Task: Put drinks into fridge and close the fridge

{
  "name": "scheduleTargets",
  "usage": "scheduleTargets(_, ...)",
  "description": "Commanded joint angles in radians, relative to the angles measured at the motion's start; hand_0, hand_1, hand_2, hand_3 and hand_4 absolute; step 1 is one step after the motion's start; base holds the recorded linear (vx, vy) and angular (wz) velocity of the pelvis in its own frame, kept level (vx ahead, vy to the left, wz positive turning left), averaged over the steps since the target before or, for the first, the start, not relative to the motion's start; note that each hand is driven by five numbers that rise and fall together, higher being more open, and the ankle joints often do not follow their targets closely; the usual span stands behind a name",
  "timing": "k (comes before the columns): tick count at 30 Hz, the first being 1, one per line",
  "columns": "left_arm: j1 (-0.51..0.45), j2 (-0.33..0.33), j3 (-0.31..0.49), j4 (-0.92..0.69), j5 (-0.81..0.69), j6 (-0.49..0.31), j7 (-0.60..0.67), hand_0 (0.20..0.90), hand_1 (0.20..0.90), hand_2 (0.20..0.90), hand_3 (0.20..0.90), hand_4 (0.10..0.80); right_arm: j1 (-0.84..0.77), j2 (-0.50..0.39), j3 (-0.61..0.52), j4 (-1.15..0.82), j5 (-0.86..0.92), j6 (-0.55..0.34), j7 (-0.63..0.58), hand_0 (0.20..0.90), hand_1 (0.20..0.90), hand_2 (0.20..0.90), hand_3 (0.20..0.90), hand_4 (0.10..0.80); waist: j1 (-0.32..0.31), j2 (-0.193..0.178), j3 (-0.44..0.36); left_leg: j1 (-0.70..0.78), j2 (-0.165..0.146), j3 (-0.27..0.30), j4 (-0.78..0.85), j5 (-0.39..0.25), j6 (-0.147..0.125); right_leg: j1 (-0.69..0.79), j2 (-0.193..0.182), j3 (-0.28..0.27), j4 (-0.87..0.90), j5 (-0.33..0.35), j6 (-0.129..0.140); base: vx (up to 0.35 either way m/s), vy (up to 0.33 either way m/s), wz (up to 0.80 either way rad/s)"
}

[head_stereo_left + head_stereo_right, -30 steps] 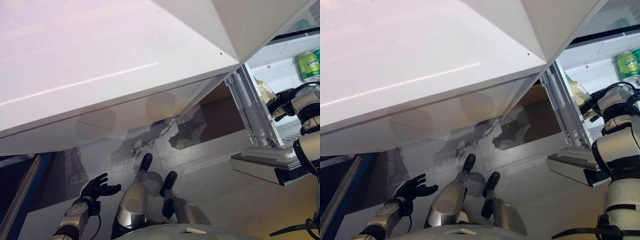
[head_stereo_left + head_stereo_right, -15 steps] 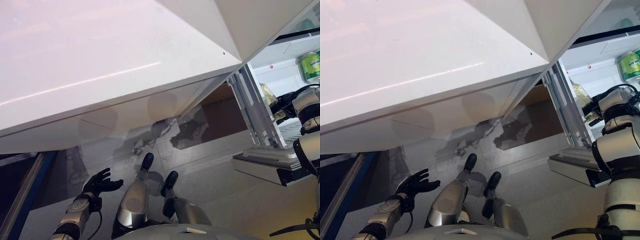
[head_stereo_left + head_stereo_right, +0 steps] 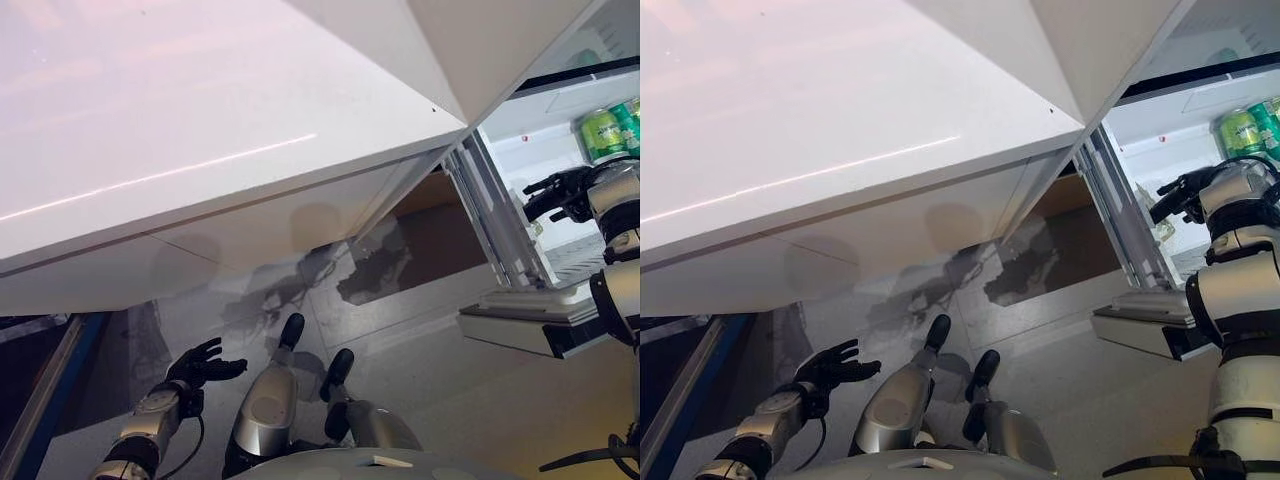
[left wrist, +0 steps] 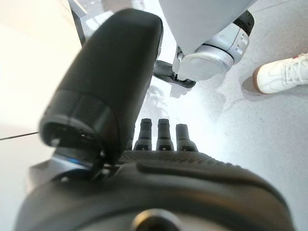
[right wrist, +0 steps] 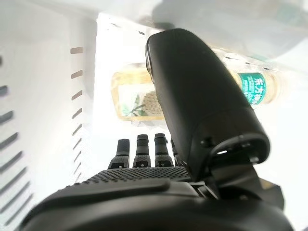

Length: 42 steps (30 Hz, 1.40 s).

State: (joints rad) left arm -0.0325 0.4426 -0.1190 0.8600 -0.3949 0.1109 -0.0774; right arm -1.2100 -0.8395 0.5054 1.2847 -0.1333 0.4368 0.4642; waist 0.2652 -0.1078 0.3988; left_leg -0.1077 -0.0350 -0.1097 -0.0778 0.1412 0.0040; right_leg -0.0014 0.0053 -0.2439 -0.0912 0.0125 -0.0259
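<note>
The fridge (image 3: pixel 560 110) stands open at the right, its white inside lit. My right hand (image 3: pixel 556 191) is held inside it with straight, spread fingers and holds nothing. In the right wrist view a bottle of pale yellow drink (image 5: pixel 129 95) with a green label lies past my fingers (image 5: pixel 142 150) on the fridge's white floor, apart from the hand. Green cans (image 3: pixel 603 133) lie in the same part of the fridge. My left hand (image 3: pixel 204 365) hangs open and empty low at the left, over the floor.
A big white countertop stretches across the upper left. A white ledge (image 3: pixel 525 325) juts out at the fridge's bottom. A blue bar (image 3: pixel 45 400) runs along the far left. A person's white shoe (image 4: pixel 284 72) is on the grey floor.
My right hand has let go of the pale yellow bottle, opened its fingers and risen a little inside the fridge. The view has shifted slightly. The left hand has barely moved.
</note>
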Motion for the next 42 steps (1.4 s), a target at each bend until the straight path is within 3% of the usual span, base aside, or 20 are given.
scheduleTargets(1,0.046,0.041,-0.038,0.082,-0.017,0.019,-0.038,0.9,0.9,0.9,0.9,0.8,-0.057,-0.108,0.079,-0.045,0.055,-0.069,-0.212,0.9,0.9,0.9,0.9,0.8,-0.033,0.019,-0.117,0.016,-0.011,0.051,-0.006,-0.114,-0.003,-0.057,-0.04,0.023,0.031,0.034,0.083,0.007,0.059,-0.14)
scheduleTargets(5,0.041,0.032,-0.054,0.133,0.004,0.012,-0.067,0.9,0.9,0.9,0.9,0.8,-0.055,-0.129,0.068,-0.078,0.132,-0.14,-0.333,0.9,0.9,0.9,0.9,0.8,-0.049,0.023,-0.142,0.037,-0.012,0.057,-0.007,-0.119,-0.002,-0.039,-0.045,0.028,0.027,0.032,0.087,0.017,0.042,-0.05)
scheduleTargets(7,0.044,0.016,-0.063,0.172,0.021,0.008,-0.081,0.9,0.9,0.9,0.9,0.8,-0.021,-0.159,0.021,-0.171,0.193,-0.2,-0.454,0.9,0.9,0.9,0.9,0.8,-0.073,0.028,-0.175,0.059,-0.014,0.066,-0.008,-0.129,-0.003,-0.021,-0.05,0.035,0.022,0.029,0.094,0.07,0.062,0.0)
scheduleTargets(12,0.058,-0.003,-0.065,0.214,0.036,0.009,-0.105,0.9,0.9,0.9,0.9,0.8,0.087,-0.225,-0.074,-0.426,0.265,-0.253,-0.652,0.9,0.9,0.9,0.9,0.8,-0.123,0.041,-0.228,0.092,-0.015,0.082,-0.009,-0.147,-0.003,0.0,-0.055,0.055,0.016,0.025,0.105,0.03,0.059,-0.03)
scheduleTargets(23,0.098,-0.066,0.004,0.295,0.081,0.001,-0.119,0.9,0.9,0.9,0.9,0.8,0.533,-0.228,-0.553,-0.973,0.25,-0.424,-0.877,0.9,0.9,0.9,0.9,0.8,-0.235,0.079,-0.331,0.168,-0.006,0.119,-0.008,-0.191,0.002,0.047,-0.049,0.114,0.017,-0.003,0.113,0.014,0.017,-0.15)
scheduleTargets(29,0.131,-0.091,0.059,0.301,0.108,-0.003,-0.117,0.9,0.9,0.9,0.9,0.8,0.837,-0.133,-0.801,-1.161,0.211,-0.49,-0.987,0.9,0.9,0.9,0.9,0.8,-0.283,0.092,-0.34,0.199,-0.004,0.144,0.027,-0.219,0.015,0.057,-0.049,0.138,0.077,-0.04,0.101,0.006,-0.033,-0.23)
scheduleTargets(34,0.153,-0.118,0.086,0.292,0.126,0.002,-0.1,0.9,0.9,0.9,0.9,0.8,1.07,0.013,-0.963,-1.198,0.202,-0.56,-1.128,0.9,0.9,0.9,0.9,0.8,-0.312,0.102,-0.321,0.207,-0.012,0.15,0.106,-0.267,0.035,0.06,-0.043,0.157,0.147,-0.074,0.085,0.025,-0.041,-0.15)
scheduleTargets(37,0.167,-0.13,0.098,0.287,0.135,-0.004,-0.094,0.9,0.9,0.9,0.9,0.8,1.164,0.099,-1.026,-1.174,0.241,-0.612,-1.197,0.9,0.9,0.9,0.9,0.8,-0.327,0.109,-0.3,0.205,-0.017,0.143,0.17,-0.304,0.049,0.05,-0.038,0.165,0.218,-0.112,0.069,0.062,-0.029,-0.04)
scheduleTargets(42,0.166,-0.153,0.096,0.263,0.124,-0.011,-0.061,0.9,0.9,0.9,0.9,0.8,1.257,0.234,-1.018,-1.033,0.294,-0.648,-1.16,0.9,0.9,0.9,0.9,0.8,-0.351,0.121,-0.218,0.158,-0.036,0.145,0.361,-0.398,0.075,0.008,-0.053,0.151,0.397,-0.204,0.027,0.043,-0.002,-0.02)
